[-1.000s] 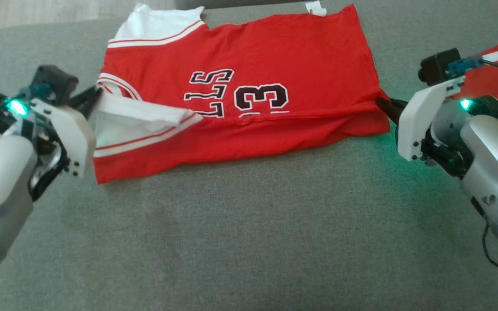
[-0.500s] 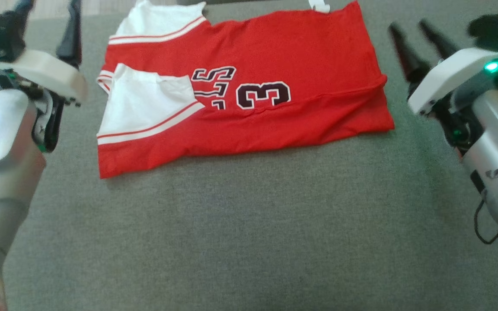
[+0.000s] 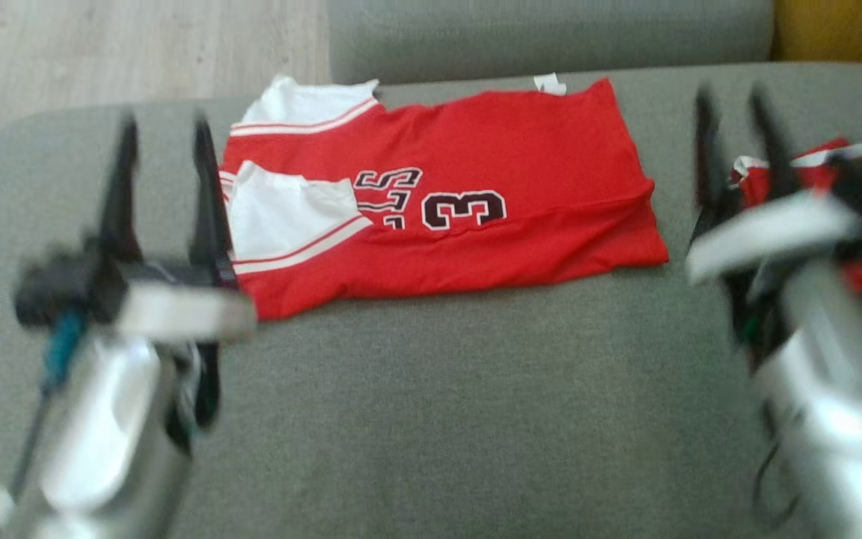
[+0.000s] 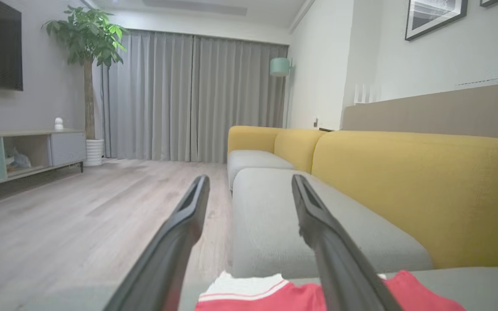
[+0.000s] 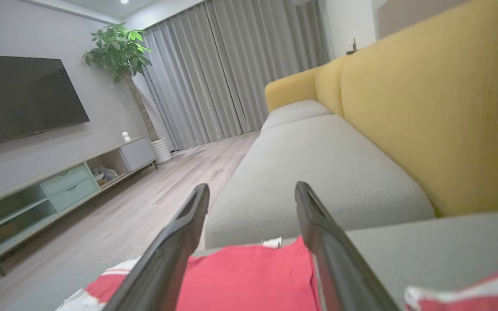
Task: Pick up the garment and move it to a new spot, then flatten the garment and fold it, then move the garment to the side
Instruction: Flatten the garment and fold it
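The garment point(image 3: 491, 172) is a red jersey with white sleeves and a dark "3", lying folded lengthwise on the grey sofa cushion point(image 3: 431, 419). My left gripper point(image 3: 165, 135) is open and empty. It is raised beside the jersey's left end, and one finger overlaps the white sleeve in the picture. Past the jersey's right end, my right gripper point(image 3: 732, 101) is also open and empty. Both arms are blurred. In the left wrist view the open gripper point(image 4: 250, 181) points over the garment point(image 4: 270, 296) below. The right wrist view has the gripper point(image 5: 252, 188) open above the garment point(image 5: 249, 276).
A second red and white garment point(image 3: 812, 168) lies bunched at the right, behind my right arm, and its edge point(image 5: 469, 293) appears in the right wrist view. A yellow backrest point(image 5: 426, 108) runs along the sofa. Wooden floor point(image 3: 102, 52) lies past the cushion's far left corner.
Both grippers have let go of the jersey's ends, opened and swung up with fingers pointing away. The white sleeve fold has settled flat. The head camera has also shifted.
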Robot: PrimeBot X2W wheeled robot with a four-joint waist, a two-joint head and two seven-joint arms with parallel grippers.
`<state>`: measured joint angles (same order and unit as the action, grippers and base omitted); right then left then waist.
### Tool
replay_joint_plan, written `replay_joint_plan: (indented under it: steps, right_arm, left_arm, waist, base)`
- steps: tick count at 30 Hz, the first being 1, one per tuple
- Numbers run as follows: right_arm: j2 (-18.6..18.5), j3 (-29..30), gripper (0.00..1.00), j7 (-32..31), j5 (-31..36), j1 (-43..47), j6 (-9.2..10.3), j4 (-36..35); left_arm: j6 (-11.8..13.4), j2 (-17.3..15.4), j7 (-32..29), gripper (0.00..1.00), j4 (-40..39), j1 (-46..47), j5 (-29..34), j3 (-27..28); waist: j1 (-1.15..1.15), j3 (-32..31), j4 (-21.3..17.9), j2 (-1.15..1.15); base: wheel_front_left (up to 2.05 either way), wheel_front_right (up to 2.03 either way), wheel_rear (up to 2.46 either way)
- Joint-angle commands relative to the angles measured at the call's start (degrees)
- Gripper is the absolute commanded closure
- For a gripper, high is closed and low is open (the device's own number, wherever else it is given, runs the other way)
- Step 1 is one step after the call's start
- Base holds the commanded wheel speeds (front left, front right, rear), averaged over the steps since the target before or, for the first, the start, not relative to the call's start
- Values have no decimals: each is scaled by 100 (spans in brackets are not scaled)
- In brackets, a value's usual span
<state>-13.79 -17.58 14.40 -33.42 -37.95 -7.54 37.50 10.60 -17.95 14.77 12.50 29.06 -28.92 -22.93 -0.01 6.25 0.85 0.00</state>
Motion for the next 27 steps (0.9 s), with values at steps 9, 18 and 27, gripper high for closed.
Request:
replay_joint_plan:
  steps: [9,18,27]
  right_arm:
    - [1056,1185,0,59,1340,2195,5,-1294]
    - [1090,926,0,60,1192,2391,5,-1617]
    - [1091,800,0,60,1081,2313,5,-1834]
  left_arm:
    - [-168,606,22,0,-348,-1614,584,1053]
    - [-556,946,22,0,-76,-1732,987,1588]
    - [-577,840,-270,0,1542,-1212,1007,1659]
  waist:
    - [1,-302,28,0]
    - [1,-202,-109,0]
    - [1,167,-349,0]
  base:
    - [0,0,0]
    - [0,0,0]
    - [0,0,0]
